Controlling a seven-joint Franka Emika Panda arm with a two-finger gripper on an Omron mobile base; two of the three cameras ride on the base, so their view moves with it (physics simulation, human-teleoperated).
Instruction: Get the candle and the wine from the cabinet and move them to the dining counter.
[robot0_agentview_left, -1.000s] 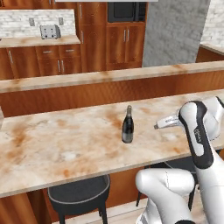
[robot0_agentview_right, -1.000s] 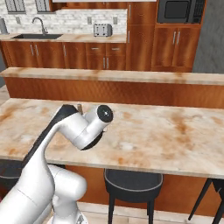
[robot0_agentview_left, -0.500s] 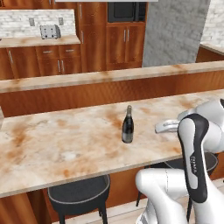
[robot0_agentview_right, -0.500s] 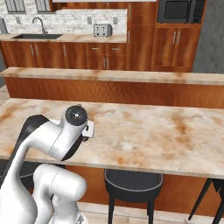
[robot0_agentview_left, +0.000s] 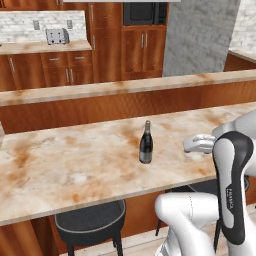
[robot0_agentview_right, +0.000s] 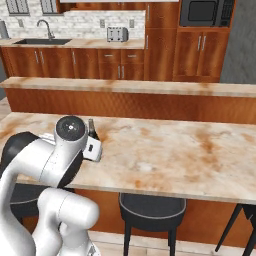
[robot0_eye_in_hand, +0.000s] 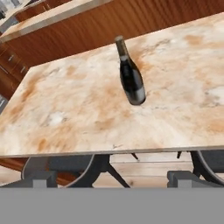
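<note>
While the white arm folds back at the right of the left base view, its two-finger gripper (robot0_agentview_left: 192, 145) hangs empty, jaws fully spread, right of the dark glass wine bottle (robot0_agentview_left: 145, 143) standing upright on the beige marbled dining counter (robot0_agentview_left: 75, 167). Right base view: bottle (robot0_agentview_right: 92, 128) neck-up behind the arm. Hand view: bottle (robot0_eye_in_hand: 130, 77) alone, label unreadable.

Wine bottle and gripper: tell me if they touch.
Apart. In the hand view the wine bottle stands free on the dining counter, far from the open gripper.
</note>
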